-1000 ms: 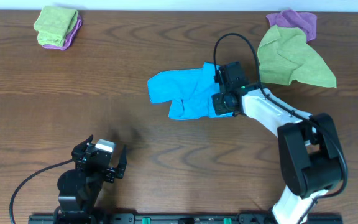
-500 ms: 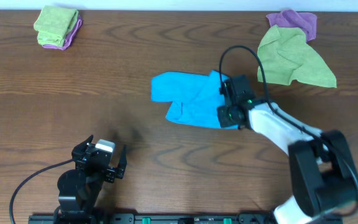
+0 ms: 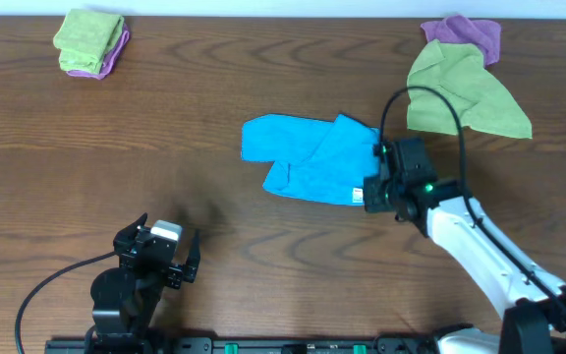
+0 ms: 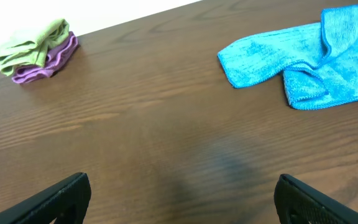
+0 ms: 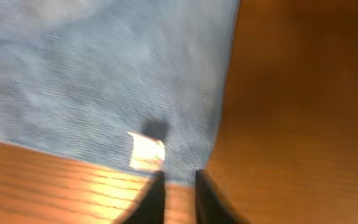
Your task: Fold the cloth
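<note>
Right fingers narrow, tips at cloth edge beside tag; grip unclear.

Robot lab / test bench, not a home: 2 robot arms, left arm & right arm, on black rail at near edge of dark wood-grain surface. Plain white wall behind. Cloth samples laid out, e.g. blue cloth, lime-green cloth.

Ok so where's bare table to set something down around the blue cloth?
Widest bare wood: left of the blue cloth, between the green-and-purple stack and the left gripper. Also the strip between the cloth and the near edge. Crowded at its right end, where the right gripper and the lime-green cloth sit.
</note>
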### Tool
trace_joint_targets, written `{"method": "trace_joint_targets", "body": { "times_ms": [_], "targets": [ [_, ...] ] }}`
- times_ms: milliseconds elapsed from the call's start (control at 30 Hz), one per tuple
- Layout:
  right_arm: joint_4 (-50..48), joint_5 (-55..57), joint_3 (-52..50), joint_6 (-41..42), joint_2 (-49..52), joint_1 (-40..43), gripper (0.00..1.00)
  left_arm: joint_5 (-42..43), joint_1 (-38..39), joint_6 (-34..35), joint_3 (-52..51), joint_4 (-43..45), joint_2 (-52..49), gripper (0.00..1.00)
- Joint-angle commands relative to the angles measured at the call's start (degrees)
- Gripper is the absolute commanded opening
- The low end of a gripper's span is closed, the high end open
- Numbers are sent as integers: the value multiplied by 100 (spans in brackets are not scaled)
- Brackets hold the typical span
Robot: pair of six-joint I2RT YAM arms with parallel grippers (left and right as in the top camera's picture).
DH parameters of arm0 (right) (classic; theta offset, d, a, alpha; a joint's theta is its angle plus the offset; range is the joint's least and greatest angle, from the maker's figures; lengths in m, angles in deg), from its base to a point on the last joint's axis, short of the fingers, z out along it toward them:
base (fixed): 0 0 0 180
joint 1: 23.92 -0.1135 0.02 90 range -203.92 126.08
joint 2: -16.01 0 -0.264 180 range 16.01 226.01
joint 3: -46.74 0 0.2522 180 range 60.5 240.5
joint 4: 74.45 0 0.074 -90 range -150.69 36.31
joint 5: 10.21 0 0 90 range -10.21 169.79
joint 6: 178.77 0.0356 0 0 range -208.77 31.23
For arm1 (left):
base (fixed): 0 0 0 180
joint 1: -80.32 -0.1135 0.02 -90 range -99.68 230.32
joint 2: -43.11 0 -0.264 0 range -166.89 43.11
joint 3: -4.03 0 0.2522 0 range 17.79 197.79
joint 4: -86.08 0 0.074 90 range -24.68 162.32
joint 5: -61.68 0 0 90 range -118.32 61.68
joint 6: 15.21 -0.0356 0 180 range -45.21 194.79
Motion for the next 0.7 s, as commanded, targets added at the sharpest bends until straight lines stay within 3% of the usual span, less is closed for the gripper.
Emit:
{"method": "trace_joint_targets", "body": {
  "times_ms": [0, 67, 100, 200, 267, 467, 667],
  "targets": [
    [116, -197, 654, -96, -76, 44, 33, 17, 24, -15, -111, -11, 37, 95],
    [219, -197, 918, -111, -76, 44, 60, 17, 24, -15, -111, -11, 37, 95],
    [337, -195, 1078, -116, -76, 46, 68, 17, 24, -15, -111, -11, 37, 95],
    [560, -197, 1300, -111, -76, 44, 79, 17, 24, -15, -111, -11, 37, 95],
    [863, -216, 1478, -83, -76, 46, 98, 17, 24, -15, -111, -11, 37, 96],
    [1510, -190, 1805, -96, -144, 46, 99, 94, 24, 15, -114, 328, 37, 96],
    [1810, -39, 2017, -264, -315, 46, 97, 2540, 24, 782, -114, 306, 37, 95]
  ]
}}
